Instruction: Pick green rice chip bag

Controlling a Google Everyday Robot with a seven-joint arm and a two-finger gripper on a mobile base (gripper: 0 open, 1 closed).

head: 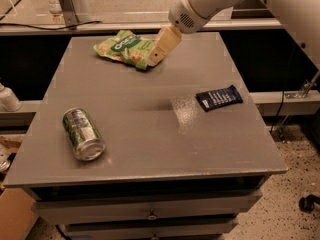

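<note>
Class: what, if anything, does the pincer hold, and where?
Nothing: the pincer is at the right end of the green rice chip bag; it is open.

The claw, over the table's far side, covers the right end of the green rice chip bag. Its arm is cut off by the top edge. Lettering on the bag and on the dark wrapper is too blurred to read.
</note>
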